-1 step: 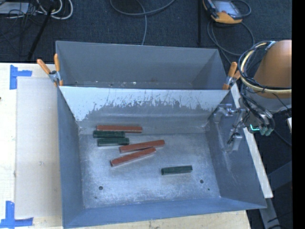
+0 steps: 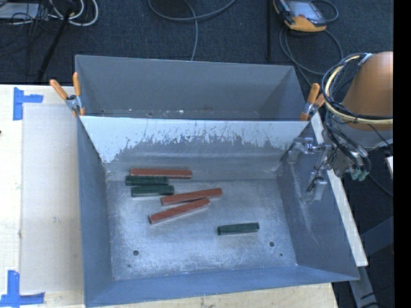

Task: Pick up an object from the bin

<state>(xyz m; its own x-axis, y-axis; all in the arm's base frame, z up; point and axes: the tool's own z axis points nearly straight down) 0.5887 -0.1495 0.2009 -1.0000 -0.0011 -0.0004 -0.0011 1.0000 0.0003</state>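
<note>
Bars, loose, six by our count, lying flat on the floor of the grey metal bin [image 2: 186,88]; all long, narrow and straight-edged, three red-brown and three dark green

1. top red-brown bar [image 2: 160,172]: left of the floor's middle, nearest the back wall, lying level across the view
2. upper green bar [image 2: 146,180]: just below item 1 and parallel to it; whether the two touch we cannot tell
3. lower green bar [image 2: 152,190]: just beneath item 2, parallel, set slightly further right
4. middle red-brown bar [image 2: 191,196]: right of item 3, tilted with its right end higher in the view, its left end near the right end of item 3
5. bottom red-brown bar [image 2: 178,211]: just below item 4 at much the same tilt, side by side with it; contact unclear
6. lone green bar [image 2: 237,228]: apart from the other five, toward the front right of the floor, nearly level; the nearest of the six to the gripper, yet well apart from it

Also entered: gripper [image 2: 314,175], over the bin's sloping right wall, beside the floor's right edge. Whether it stands wide or narrow we cannot tell, since its metal parts merge with the grey wall behind. Above it we note the arm's orange cover [image 2: 379,82], ringed with cables and cut off at the right
</note>
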